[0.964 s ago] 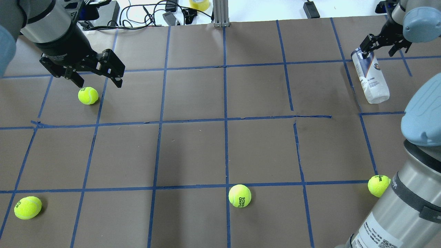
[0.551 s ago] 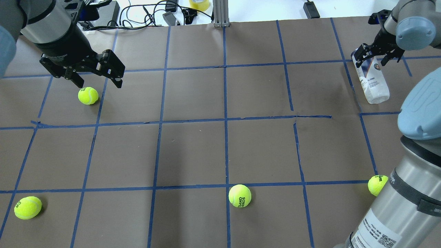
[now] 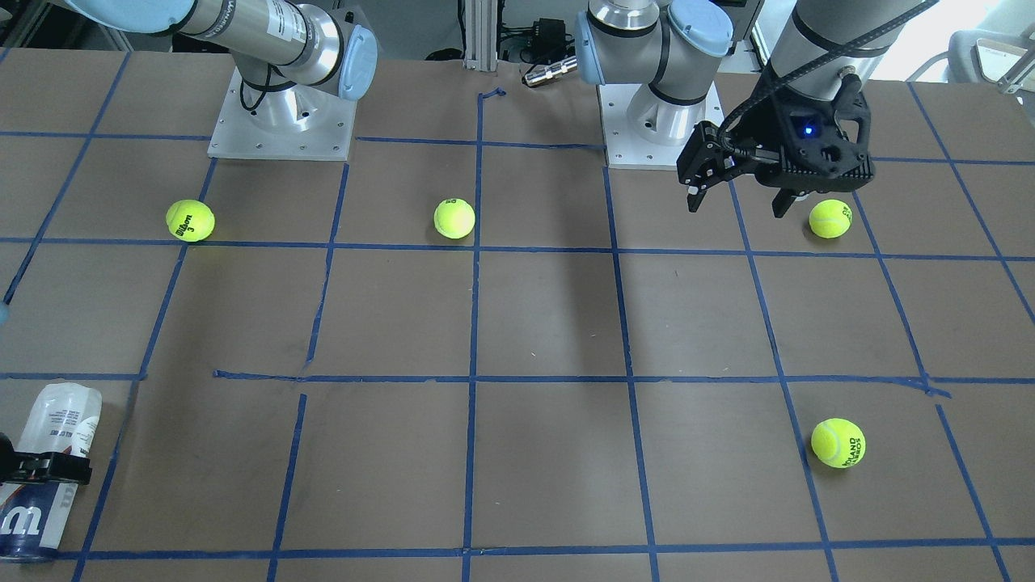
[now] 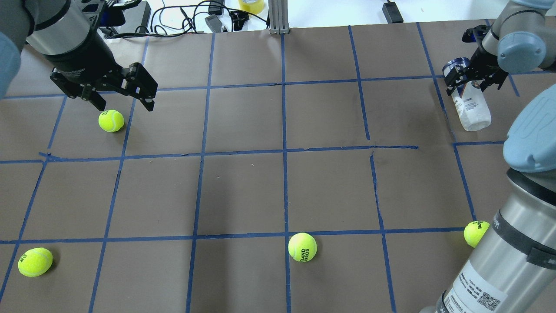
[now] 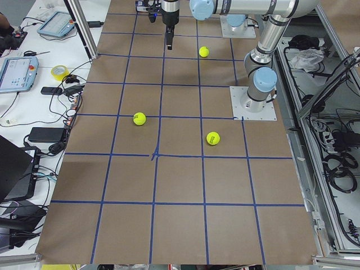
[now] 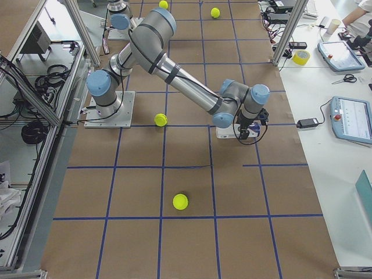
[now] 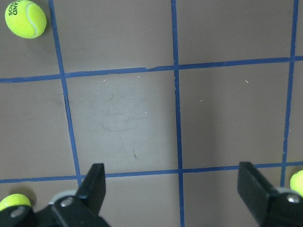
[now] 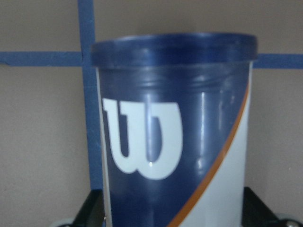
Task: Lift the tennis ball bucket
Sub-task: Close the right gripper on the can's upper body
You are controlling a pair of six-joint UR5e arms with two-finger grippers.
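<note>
The tennis ball bucket [image 4: 472, 111] is a clear can with a white and navy label and a dark blue rim. It lies on its side on the brown table at the far right; it also shows in the front view [image 3: 50, 432]. My right gripper [image 4: 472, 82] is open and straddles the can near its navy end, one finger on each side. In the right wrist view the can [image 8: 175, 118] fills the frame between the fingers [image 8: 92, 213]. My left gripper [image 4: 125, 105] is open and empty, hovering at the far left beside a tennis ball [image 4: 111, 120].
Three more tennis balls lie near the robot's side: front left [image 4: 34, 262], front middle [image 4: 302, 247] and beside the right arm's base link [image 4: 475, 234]. Cables and boxes [image 4: 208, 17] lie past the table's far edge. Blue tape lines grid the table.
My right gripper has come down toward the can and now straddles it near the navy end. The can has stayed lying in place. The left arm has not moved.
</note>
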